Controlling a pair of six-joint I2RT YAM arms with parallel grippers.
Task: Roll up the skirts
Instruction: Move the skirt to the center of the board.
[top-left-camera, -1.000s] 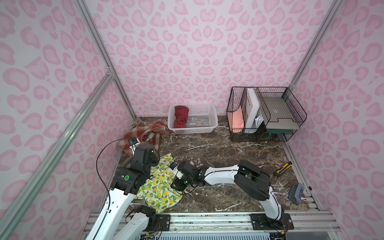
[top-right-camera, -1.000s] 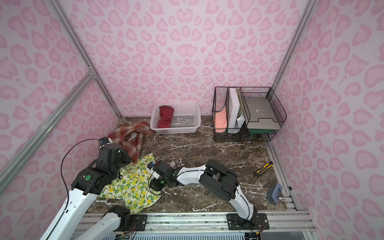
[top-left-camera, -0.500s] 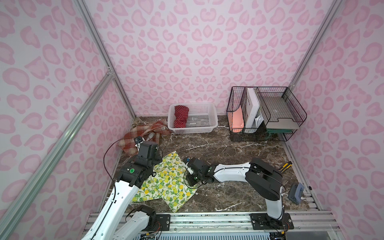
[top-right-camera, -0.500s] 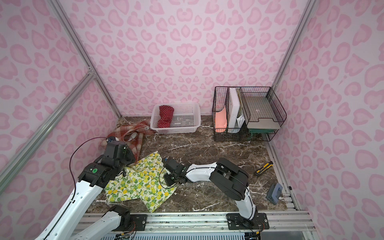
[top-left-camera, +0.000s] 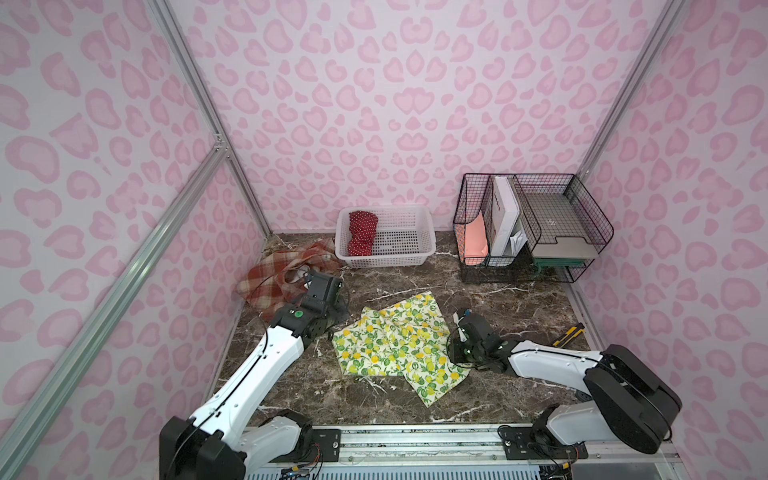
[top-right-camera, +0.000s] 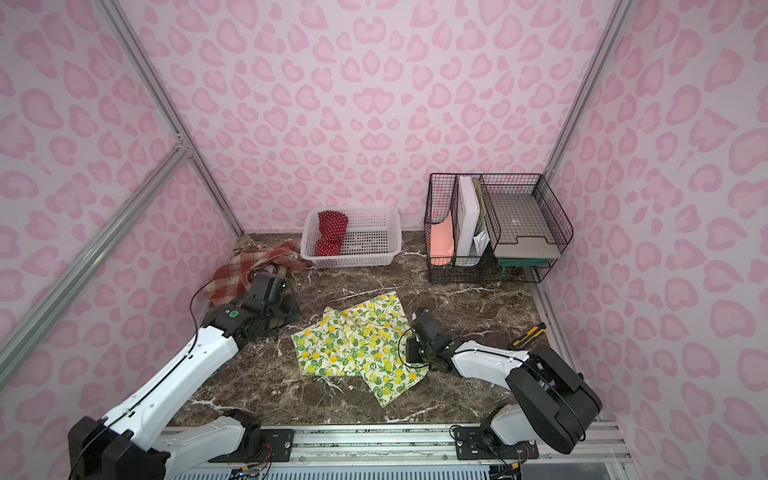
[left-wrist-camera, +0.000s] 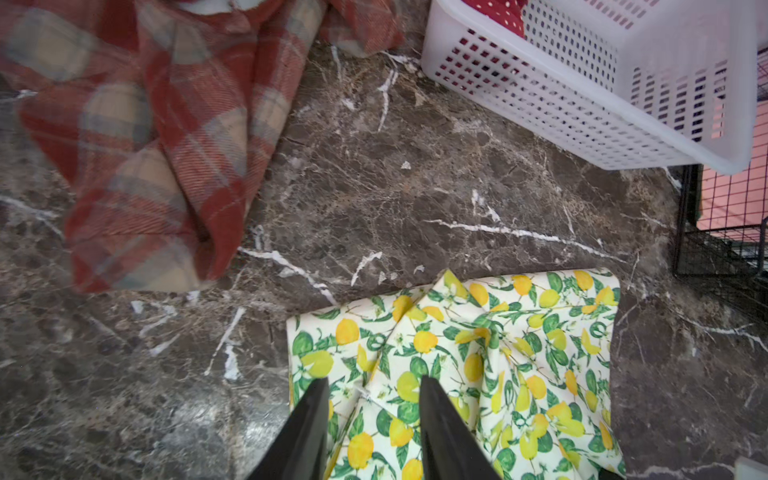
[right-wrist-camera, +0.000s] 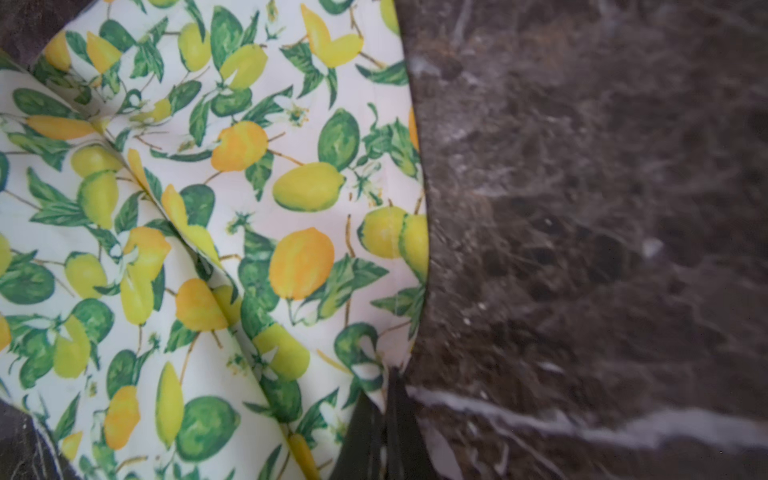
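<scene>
The lemon skirt (top-left-camera: 399, 345) lies crumpled in the middle of the tabletop (top-left-camera: 498, 299), with the right pincer (right-wrist-camera: 388, 386) closed tight on its right edge and the left pincer (left-wrist-camera: 372, 380) partly open and empty at its far left corner, while the plaid skirt (top-left-camera: 270, 278) lies far left and the dotted skirt (top-left-camera: 361, 232) lies in the white basket (top-left-camera: 411, 257).

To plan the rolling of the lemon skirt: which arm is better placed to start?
Probably the right. The right claw is shut on the edge of the lemon skirt; the left claw hangs open over another corner, gripping nothing.
</scene>
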